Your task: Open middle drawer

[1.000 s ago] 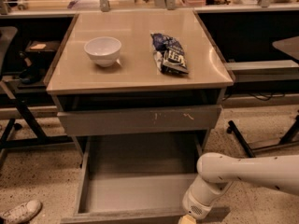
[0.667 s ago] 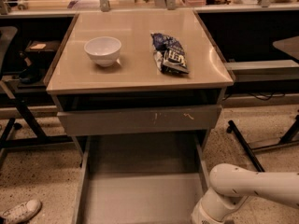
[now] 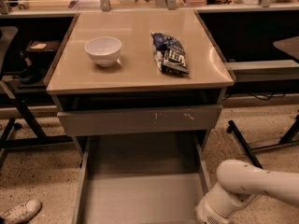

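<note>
The middle drawer [image 3: 140, 190] stands pulled far out toward me below the cabinet top. Its grey inside is bare and its front runs below the bottom edge of the view. Above it is the taller grey front with pale scratch marks [image 3: 135, 120], with a dark gap over it. My white arm [image 3: 243, 185] comes in from the lower right, and its wrist ends by the drawer's right side wall [image 3: 202, 171]. My gripper is below the bottom edge, out of view.
A white bowl [image 3: 103, 50] and a dark blue snack bag [image 3: 170, 52] lie on the tan cabinet top [image 3: 135, 73]. A white shoe [image 3: 18, 211] is on the floor at left. Black table legs [image 3: 243, 141] stand at right, with desks behind.
My arm has drawn back to the right, and the gripper tip has gone out of view. The middle drawer stays open, showing a little more of its inside.
</note>
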Action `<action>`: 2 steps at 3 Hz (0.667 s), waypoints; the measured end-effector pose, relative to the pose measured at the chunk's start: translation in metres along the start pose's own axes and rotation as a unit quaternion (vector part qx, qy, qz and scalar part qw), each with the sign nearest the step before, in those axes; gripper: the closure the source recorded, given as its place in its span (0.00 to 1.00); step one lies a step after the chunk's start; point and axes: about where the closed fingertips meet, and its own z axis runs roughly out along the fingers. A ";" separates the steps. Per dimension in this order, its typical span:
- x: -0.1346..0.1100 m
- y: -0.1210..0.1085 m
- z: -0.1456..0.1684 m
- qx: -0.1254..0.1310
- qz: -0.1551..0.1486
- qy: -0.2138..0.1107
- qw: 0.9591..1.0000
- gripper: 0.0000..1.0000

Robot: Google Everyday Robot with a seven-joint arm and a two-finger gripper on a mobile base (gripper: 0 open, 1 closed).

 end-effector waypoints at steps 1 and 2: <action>0.035 0.021 -0.082 0.058 0.051 -0.044 0.996 0.00; 0.084 0.052 -0.172 0.136 0.125 -0.072 0.980 0.00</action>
